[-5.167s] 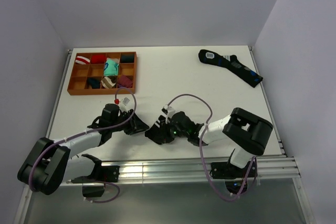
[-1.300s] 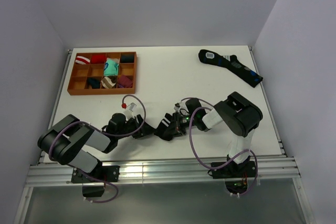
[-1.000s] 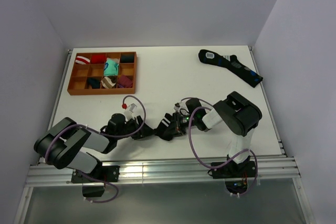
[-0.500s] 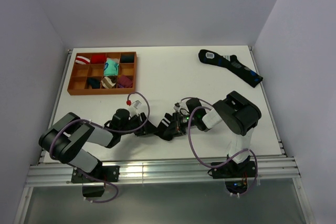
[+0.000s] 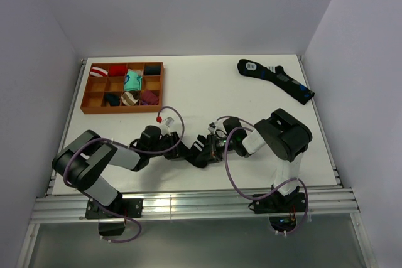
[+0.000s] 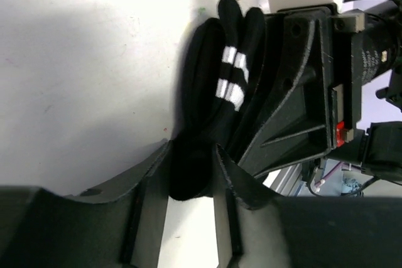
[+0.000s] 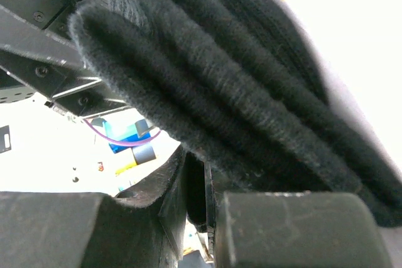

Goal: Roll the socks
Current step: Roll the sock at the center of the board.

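A black sock with white stripes (image 6: 217,101) lies bunched on the white table between my two grippers; it shows as a dark lump in the top view (image 5: 191,151) and fills the right wrist view (image 7: 239,92). My left gripper (image 6: 191,183) is closing on one end of the sock, and sits left of it in the top view (image 5: 178,149). My right gripper (image 7: 200,186) is shut on a fold of the same sock, and sits right of it in the top view (image 5: 206,148). A second dark sock pair (image 5: 275,80) with blue marks lies flat at the far right.
A brown compartment tray (image 5: 85,96) holding several rolled socks stands at the far left. The table's near edge and metal rail (image 5: 188,202) run just below the grippers. Cables loop over both arms.
My left gripper has moved right toward the right gripper, closing the gap across the black sock. The right arm has barely moved over the last second.
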{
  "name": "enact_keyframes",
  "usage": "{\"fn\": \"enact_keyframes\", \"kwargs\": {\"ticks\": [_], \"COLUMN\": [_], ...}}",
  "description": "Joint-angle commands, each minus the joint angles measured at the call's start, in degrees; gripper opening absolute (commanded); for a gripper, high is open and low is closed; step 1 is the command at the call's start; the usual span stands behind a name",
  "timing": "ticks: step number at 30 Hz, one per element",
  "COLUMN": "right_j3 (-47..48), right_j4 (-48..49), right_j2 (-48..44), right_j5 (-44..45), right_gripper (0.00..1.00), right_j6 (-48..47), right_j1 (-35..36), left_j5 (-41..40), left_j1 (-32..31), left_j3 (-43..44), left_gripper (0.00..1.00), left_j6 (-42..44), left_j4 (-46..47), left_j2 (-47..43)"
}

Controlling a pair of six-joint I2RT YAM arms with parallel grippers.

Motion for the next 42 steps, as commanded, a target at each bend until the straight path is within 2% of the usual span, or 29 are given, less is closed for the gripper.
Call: {"fn": "enact_keyframes", "kwargs": {"ticks": [1, 4, 5, 8, 13, 21, 27, 33, 37, 39, 42], "right_j3": [-2.7, -2.9, -3.0, -2.9, -2.0, -4.4, -6.2, -9.0, -9.1, -8.3, -5.4], "right_j4": [-8.0, -8.5, -8.6, -10.9, -17.4, -17.7, -17.2, -19.1, -19.4, -19.1, -20.0], "right_j2": [3.2, 2.6, 1.9, -0.2, -5.8, -13.8, -21.2, -38.5, -45.4, -47.6, -46.0], "right_j5": [8.4, 9.3, 9.7, 12.7, 18.9, 27.4, 33.9, 41.5, 44.0, 44.6, 46.9], "right_gripper": [0.14, 0.14, 0.14, 0.15, 0.25, 0.43, 0.43, 0.43, 0.42, 0.42, 0.43], "right_j6": [-1.0, -1.5, -2.0, -4.2, -8.9, -13.7, -16.0, -18.5, -21.0, -22.5, -26.4], "right_j1": [-1.1, -1.1, -1.2, -1.2, -1.1, -0.8, 0.6, 1.7, 3.6, 5.1, 9.9], "left_j5": [-6.5, -7.0, -7.4, -7.8, -7.7, -12.2, -14.6, -14.8, -15.1, -15.2, -15.0], "left_j1": [-0.4, -0.6, -0.7, -0.9, -1.1, -1.2, -1.2, -1.1, -1.3, -1.7, -1.7], "left_j3": [-0.3, 0.3, 0.5, 1.1, 1.3, 3.9, 5.8, 8.4, 9.3, 9.5, 9.6], "left_gripper": [0.37, 0.29, 0.22, 0.12, 0.0, 0.0, 0.0, 0.0, 0.0, 0.0, 0.0], "left_j6": [3.6, 3.7, 3.8, 3.8, 3.3, 3.7, 3.3, 5.0, 5.2, 5.2, 5.1], "left_j4": [-12.1, -14.2, -14.7, -16.8, -19.3, -31.3, -37.1, -41.3, -42.2, -42.1, -42.1], "left_j2": [2.5, 2.3, 2.2, 2.1, 1.0, -2.5, -4.6, -5.6, -5.5, -5.3, -5.1]}}
